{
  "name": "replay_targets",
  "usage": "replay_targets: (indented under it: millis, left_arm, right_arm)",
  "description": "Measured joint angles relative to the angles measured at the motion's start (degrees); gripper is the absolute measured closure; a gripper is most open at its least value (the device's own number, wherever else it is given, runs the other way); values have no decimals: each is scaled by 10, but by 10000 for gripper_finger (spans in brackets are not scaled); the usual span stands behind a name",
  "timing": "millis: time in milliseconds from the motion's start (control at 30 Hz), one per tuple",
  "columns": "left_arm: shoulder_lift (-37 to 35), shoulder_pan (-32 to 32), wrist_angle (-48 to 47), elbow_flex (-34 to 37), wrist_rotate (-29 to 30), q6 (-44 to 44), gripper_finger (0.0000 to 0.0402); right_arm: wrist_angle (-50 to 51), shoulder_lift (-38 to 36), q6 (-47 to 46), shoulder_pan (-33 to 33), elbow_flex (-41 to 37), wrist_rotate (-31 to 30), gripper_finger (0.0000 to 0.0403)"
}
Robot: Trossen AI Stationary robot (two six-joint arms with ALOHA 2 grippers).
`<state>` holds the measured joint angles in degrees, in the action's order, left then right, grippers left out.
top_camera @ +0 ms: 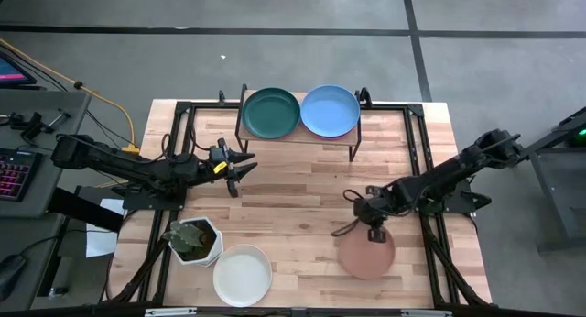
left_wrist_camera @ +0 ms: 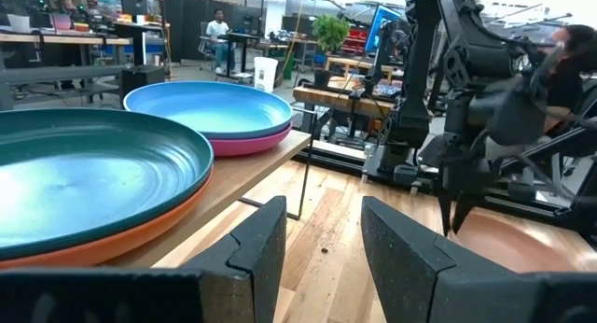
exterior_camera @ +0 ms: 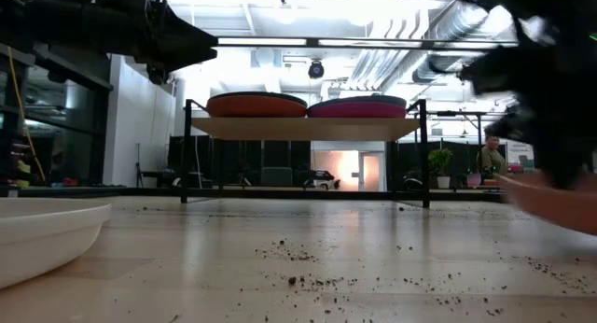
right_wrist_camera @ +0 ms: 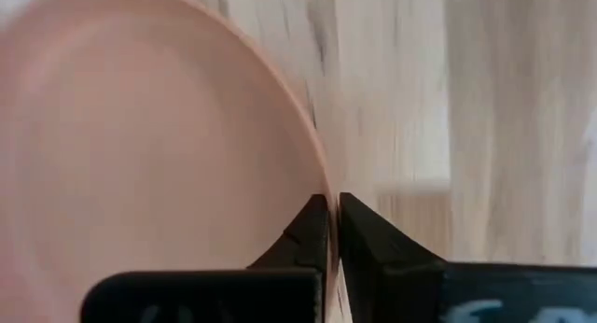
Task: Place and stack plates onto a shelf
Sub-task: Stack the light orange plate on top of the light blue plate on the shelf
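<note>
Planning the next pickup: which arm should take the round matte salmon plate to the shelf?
Right. The right gripper sits at the round matte salmon plate's rim, fingers closed on its edge, while the left gripper waits open near the light-wood shelf.

On the low wooden shelf with black legs (top_camera: 298, 134), the red plate (exterior_camera: 256, 105) and magenta plate (exterior_camera: 357, 107) are hidden in the high view beneath the dark teal plate (top_camera: 271, 112) and light blue plate (top_camera: 330, 110). In the low view the round white plate (exterior_camera: 42, 234) is cut off at the edge, and the salmon plate (exterior_camera: 557, 202), far from the shelf, is blurred.
</note>
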<state>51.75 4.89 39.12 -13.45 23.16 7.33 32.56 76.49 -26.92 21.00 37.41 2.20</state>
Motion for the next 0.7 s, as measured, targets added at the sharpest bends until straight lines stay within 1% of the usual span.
replay_targets:
  millis: [67,167,300,433,467,533,700]
  left_arm:
    - [0,0,3,0,0,0,271]
    - [0,0,3,0,1,0,271]
    - [0,0,3,0,1,0,271]
    - [0,0,3,0,1,0,271]
    - [0,0,3,0,1,0,271]
    - [0,0,1,0,1,0,271]
    - [0,0,-7,0,1,0,271]
  right_arm:
    - [-35,0,9,-15,19,0,402]
    - [-90,0,48,-46,47,1,402]
    - [-99,0,106,-100,110,-4,402]
    - [-79,0,153,-153,205,-10,403]
    - [-65,0,161,-165,233,-22,403]
    - [-33,0,169,-191,291,-65,403]
    - [29,0,155,-266,417,-210,403]
